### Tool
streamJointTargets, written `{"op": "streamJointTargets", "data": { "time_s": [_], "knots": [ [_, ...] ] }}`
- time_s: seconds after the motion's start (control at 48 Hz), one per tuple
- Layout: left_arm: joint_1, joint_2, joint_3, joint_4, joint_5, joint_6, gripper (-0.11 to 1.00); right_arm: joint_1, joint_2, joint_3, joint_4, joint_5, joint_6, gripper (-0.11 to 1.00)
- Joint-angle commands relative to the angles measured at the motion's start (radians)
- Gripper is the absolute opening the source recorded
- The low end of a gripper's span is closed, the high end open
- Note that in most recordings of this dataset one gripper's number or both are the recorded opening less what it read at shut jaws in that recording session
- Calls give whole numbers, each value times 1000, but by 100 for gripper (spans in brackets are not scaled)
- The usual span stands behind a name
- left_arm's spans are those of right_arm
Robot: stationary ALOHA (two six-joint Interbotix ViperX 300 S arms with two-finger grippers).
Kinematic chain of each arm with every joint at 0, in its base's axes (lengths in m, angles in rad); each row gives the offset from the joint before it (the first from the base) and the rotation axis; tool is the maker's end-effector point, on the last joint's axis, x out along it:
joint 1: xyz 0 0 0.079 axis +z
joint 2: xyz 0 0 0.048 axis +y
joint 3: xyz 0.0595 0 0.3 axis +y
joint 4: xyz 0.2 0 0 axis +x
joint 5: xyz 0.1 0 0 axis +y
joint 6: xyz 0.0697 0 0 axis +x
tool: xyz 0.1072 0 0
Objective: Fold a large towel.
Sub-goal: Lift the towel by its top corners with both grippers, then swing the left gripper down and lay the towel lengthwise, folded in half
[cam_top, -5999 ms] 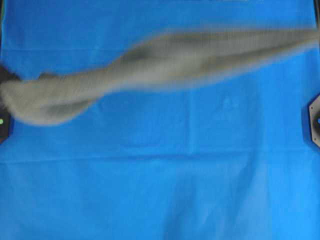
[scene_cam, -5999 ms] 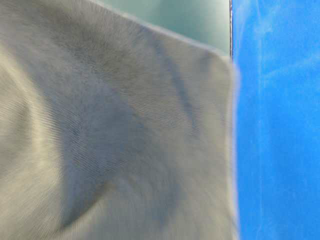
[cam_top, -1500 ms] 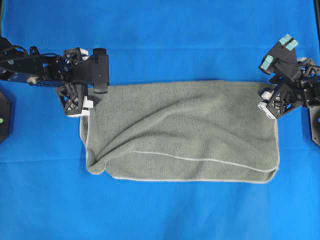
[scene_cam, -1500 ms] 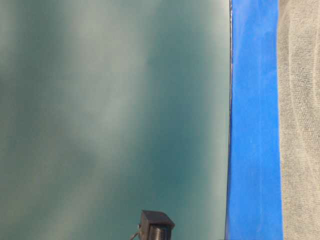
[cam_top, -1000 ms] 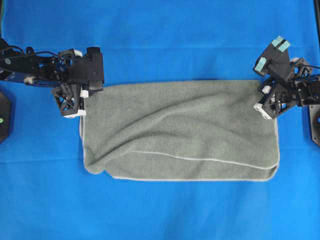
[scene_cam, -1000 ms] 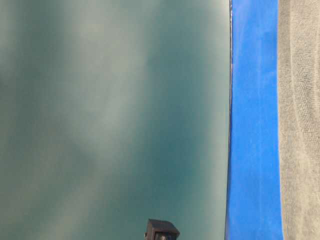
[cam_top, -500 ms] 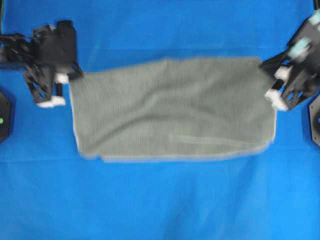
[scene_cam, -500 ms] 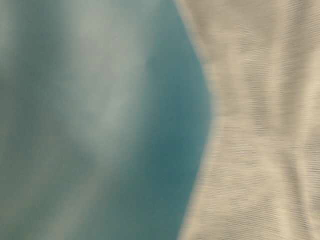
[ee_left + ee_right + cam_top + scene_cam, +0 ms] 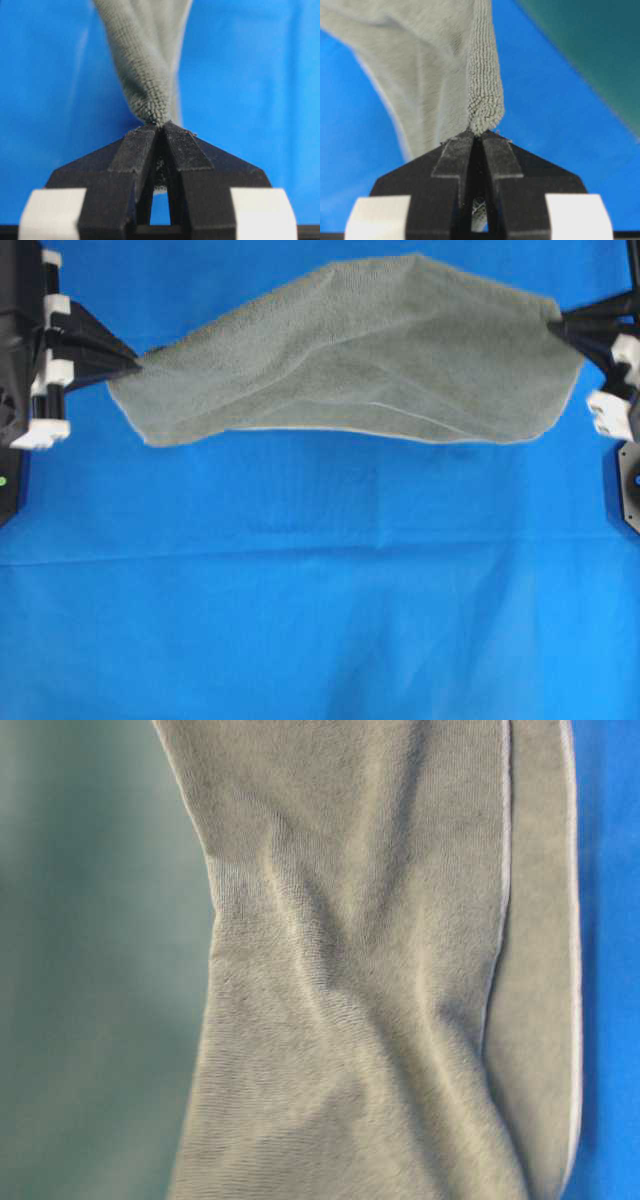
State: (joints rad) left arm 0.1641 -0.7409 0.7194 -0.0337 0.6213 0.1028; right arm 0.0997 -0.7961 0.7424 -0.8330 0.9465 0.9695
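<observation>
The towel (image 9: 350, 350) hangs in the air above the blue-covered worktop (image 9: 320, 620), strung between the two arms with its long axis running side to side across the overhead view. It is already doubled: two layers show, with a pale hem running along the lower edge and a second hem line a little above it. The middle bulges toward the far side while the lower edge sags in a shallow curve. Each end is pinched near its upper corner, the rest spreading out broad. The left tool (image 9: 161, 129) is clamped on the left end, terry pinched tight between its tips, and the right tool (image 9: 477, 135) is clamped likewise on the right end. Both tools point inward toward each other, roughly level, held well apart so the cloth is drawn nearly taut. Neither arm is nearer; the towel lies evenly between them. The next fold, as I judge it, depends on laying this span flat or bringing one end across to the other.
</observation>
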Motion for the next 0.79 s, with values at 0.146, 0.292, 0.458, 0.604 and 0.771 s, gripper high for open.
{"op": "streamJointTargets", "data": {
  "time_s": [0.146,0.292,0.458,0.604,0.771],
  "knots": [
    [-236,11,-12,-3,-199,-86,3,-276,71,-41,-89,-46,17,3],
    [-356,72,-20,-3,-318,-95,3,-472,141,-57,-103,-201,12,3],
    [-459,192,-66,-3,-442,-95,3,-607,227,-97,-103,-425,17,3],
    [-517,318,-146,-3,-520,-95,3,-640,307,-169,-103,-557,17,3],
    [-560,483,-288,-3,-555,-94,3,-640,388,-242,-101,-609,17,3]
  ]
}}
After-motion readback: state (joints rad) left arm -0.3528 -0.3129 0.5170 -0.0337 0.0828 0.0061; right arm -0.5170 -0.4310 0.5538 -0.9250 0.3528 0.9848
